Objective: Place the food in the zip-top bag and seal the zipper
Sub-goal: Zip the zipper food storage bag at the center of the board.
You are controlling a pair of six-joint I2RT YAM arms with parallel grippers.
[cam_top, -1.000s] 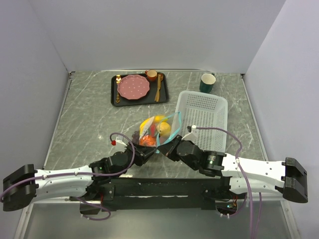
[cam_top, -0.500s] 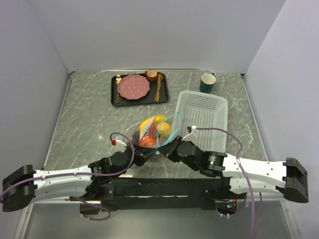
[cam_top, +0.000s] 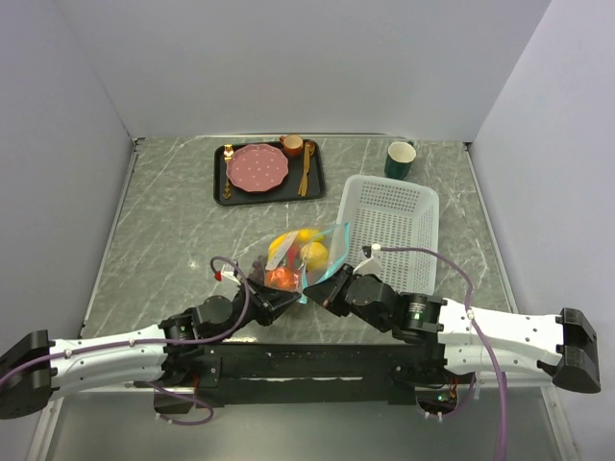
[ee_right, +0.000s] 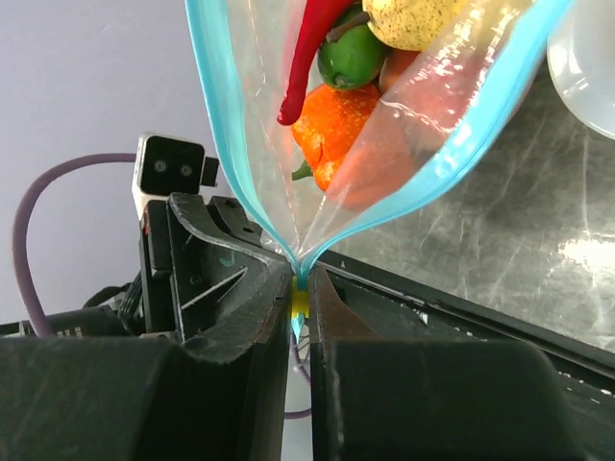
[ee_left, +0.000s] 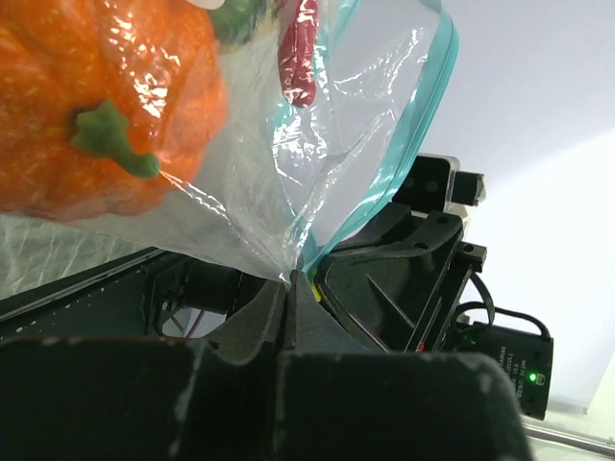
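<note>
One marbled table carries everything. Two arms meet at its near middle, and the zip-top bag is held between them, just beside the white mesh basket and well apart from the black tray at the far side.

The left gripper is clamped tight on a fold of clear film near the bag's corner. The right gripper is pinched narrow on the end of the zipper, whose two teal halves spread apart above it. The mouth is therefore unsealed.

The food is inside the bag and bulges against the film. The likely trouble is as follows:
- The left hold is on thin, slick plastic, so the weight of the fruit could pull it free.
- With the mouth gaping, a tilt could roll a piece out.
- If the right fingers run along the strip while its halves sit misaligned, the seal would skip.

Counted:
- one basket
- one tray
- one bag
- one pink plate
- two cups, green and orange
- two gold cutlery pieces

Of the food, the wrist views show one orange fruit, one yellow pear, one green piece and one chili. The full tally cannot be told.
</note>
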